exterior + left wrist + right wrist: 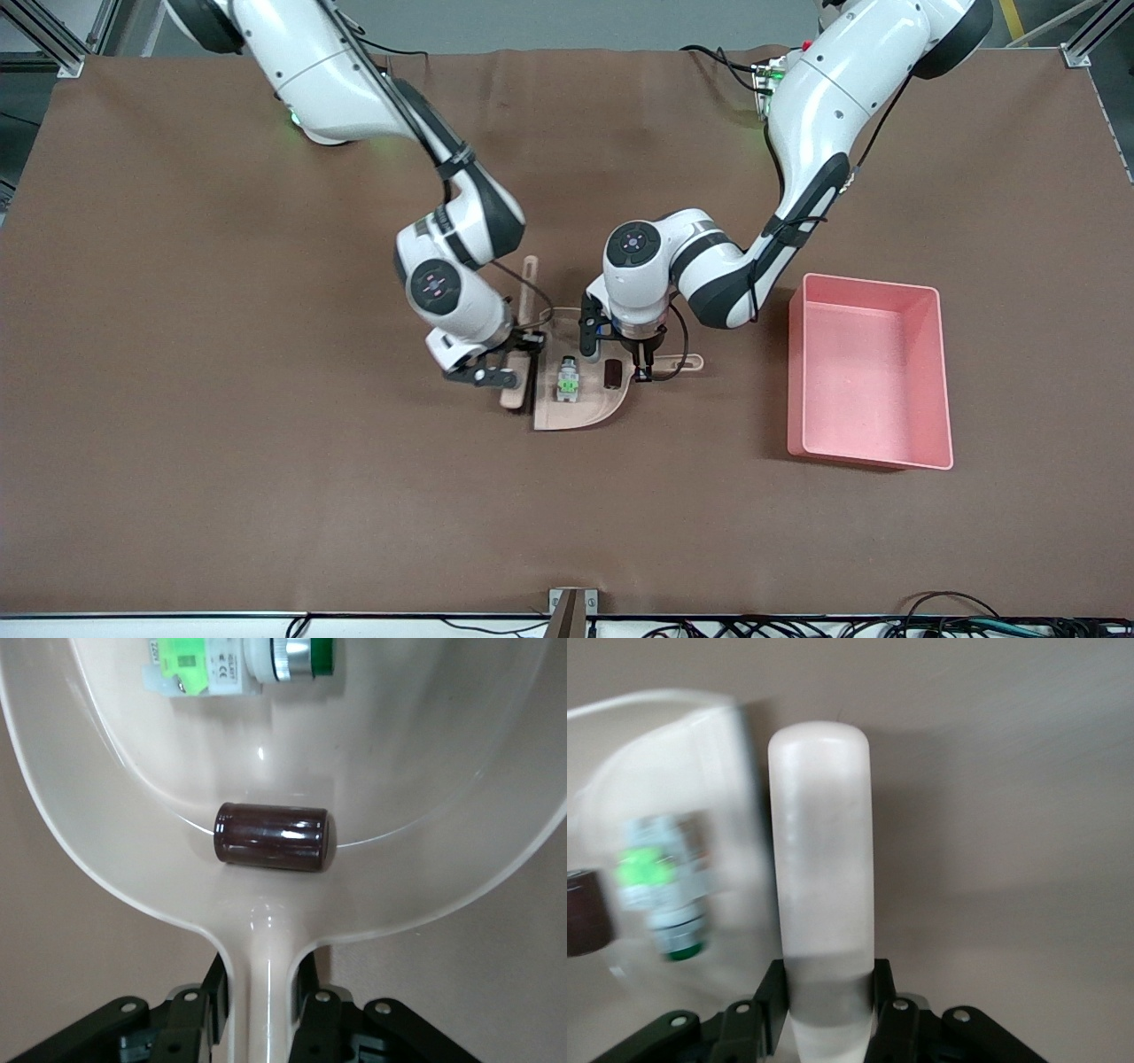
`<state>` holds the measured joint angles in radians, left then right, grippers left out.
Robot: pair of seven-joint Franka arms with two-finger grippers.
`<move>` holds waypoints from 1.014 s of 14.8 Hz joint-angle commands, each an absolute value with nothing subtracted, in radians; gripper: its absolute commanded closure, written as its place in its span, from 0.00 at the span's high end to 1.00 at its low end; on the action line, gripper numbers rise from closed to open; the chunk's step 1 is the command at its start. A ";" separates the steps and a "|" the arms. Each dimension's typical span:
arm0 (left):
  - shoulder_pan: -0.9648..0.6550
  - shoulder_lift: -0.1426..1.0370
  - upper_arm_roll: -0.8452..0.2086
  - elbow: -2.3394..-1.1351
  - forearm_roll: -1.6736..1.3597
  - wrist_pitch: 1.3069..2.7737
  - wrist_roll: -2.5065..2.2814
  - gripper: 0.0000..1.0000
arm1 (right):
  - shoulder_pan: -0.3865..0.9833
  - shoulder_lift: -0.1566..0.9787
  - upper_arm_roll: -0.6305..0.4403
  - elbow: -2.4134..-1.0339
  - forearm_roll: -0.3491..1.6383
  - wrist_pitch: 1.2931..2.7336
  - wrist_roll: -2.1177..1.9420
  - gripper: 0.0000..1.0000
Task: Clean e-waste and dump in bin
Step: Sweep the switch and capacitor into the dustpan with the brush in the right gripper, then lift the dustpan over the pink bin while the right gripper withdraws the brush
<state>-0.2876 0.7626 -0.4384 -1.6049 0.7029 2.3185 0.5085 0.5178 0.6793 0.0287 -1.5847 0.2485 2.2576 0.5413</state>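
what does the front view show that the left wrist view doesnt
Only the front view shows the pink bin toward the left arm's end of the table, both arms, and the right gripper shut on a pale brush beside the dustpan.

Only the left wrist view shows the label print on the white component, the dark block as a glossy cylinder, and the left gripper clamping the dustpan's handle.

Both show the dustpan with both e-waste pieces lying apart in it.
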 commanded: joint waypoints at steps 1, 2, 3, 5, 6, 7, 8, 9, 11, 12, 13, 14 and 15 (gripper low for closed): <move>-0.275 0.781 -0.439 -1.617 0.713 2.429 0.491 0.08 | 0.425 0.569 0.022 -1.655 0.211 2.177 0.477 0.01; -0.270 0.776 -0.440 -1.620 0.713 2.439 0.495 0.08 | 0.408 0.537 0.012 -1.686 0.165 2.171 0.453 0.01; -0.261 0.772 -0.448 -1.617 0.712 2.439 0.505 0.08 | 0.387 0.508 0.011 -1.728 0.140 2.171 0.436 0.00; -0.223 0.752 -0.478 -1.617 0.710 2.439 0.511 0.08 | 0.333 0.444 0.009 -1.820 0.111 2.198 0.430 0.00; -0.180 0.746 -0.518 -1.615 0.710 2.438 0.514 0.08 | 0.312 0.428 0.009 -1.836 0.101 2.201 0.430 0.00; -0.125 0.739 -0.570 -1.615 0.710 2.427 0.517 0.08 | 0.298 0.419 0.009 -1.844 0.098 2.197 0.430 0.00; -0.060 0.721 -0.622 -1.618 0.712 2.424 0.529 0.08 | 0.270 0.410 0.009 -1.861 0.098 2.198 0.431 0.00; -0.014 0.709 -0.662 -1.618 0.710 2.418 0.532 0.08 | 0.235 0.393 0.009 -1.890 0.098 2.209 0.431 0.00; 0.087 0.672 -0.736 -1.617 0.710 2.349 0.555 0.08 | 0.171 0.365 0.011 -1.931 0.098 2.227 0.370 0.00; 0.139 0.658 -0.774 -1.615 0.710 2.312 0.577 0.08 | 0.140 0.350 0.011 -1.965 0.098 2.255 0.297 0.00; 0.190 0.646 -0.811 -1.614 0.710 2.280 0.593 0.08 | 0.108 0.333 0.011 -2.012 0.098 2.296 0.254 0.00; 0.249 0.635 -0.857 -1.612 0.710 2.243 0.626 0.08 | 0.091 0.316 0.011 -2.072 0.098 2.357 0.211 0.00; 0.308 0.626 -0.897 -1.609 0.712 2.214 0.664 0.08 | 0.065 0.304 0.011 -2.129 0.098 2.418 0.146 0.00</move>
<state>0.2094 0.6664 -0.8200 -1.5969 0.7030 2.2686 0.6139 0.1149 0.3862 -0.0091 -1.9673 0.1087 2.3101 0.2359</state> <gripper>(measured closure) 0.665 0.573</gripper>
